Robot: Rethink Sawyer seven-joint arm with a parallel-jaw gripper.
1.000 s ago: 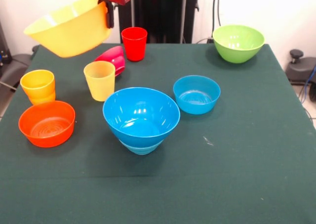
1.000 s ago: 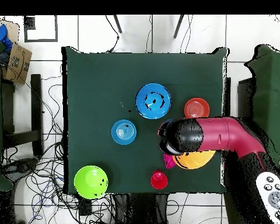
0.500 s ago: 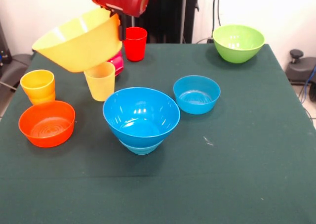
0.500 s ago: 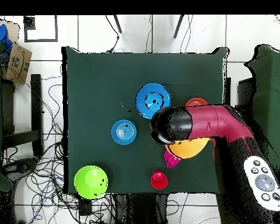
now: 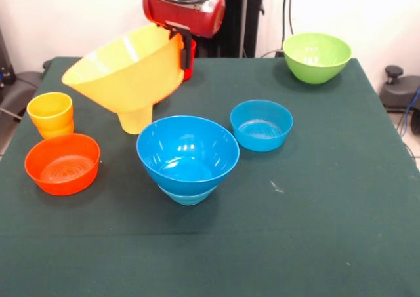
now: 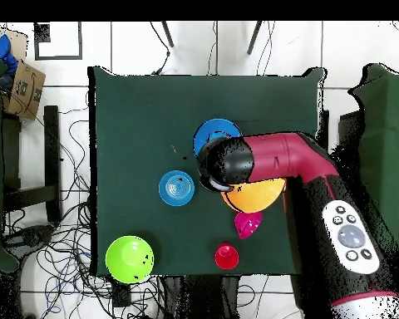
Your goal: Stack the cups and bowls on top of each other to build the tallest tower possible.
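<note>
Front view, L to R: orange-yellow cup [image 5: 50, 113] and shallow orange bowl [image 5: 62, 163] sitting on the worktop [image 5: 315, 218]. Gripper [image 5: 184, 46] is clamping the yellow-orange bowl [image 5: 128, 71] by its rim, tilted, in the air w/ a yellow cup [image 5: 134, 120] behind. Big blue bowl [image 5: 188, 153] nesting on a light-blue one [image 5: 188, 195], then small blue bowl [image 5: 261, 124], lime bowl [image 5: 317, 57] far back.

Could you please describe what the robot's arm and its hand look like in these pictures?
The arm is a thick, rounded, glossy red tube ending in a black cylindrical wrist. A white oval panel with round grey buttons sits on its lower link. The hand is small and black, below a red housing.
</note>
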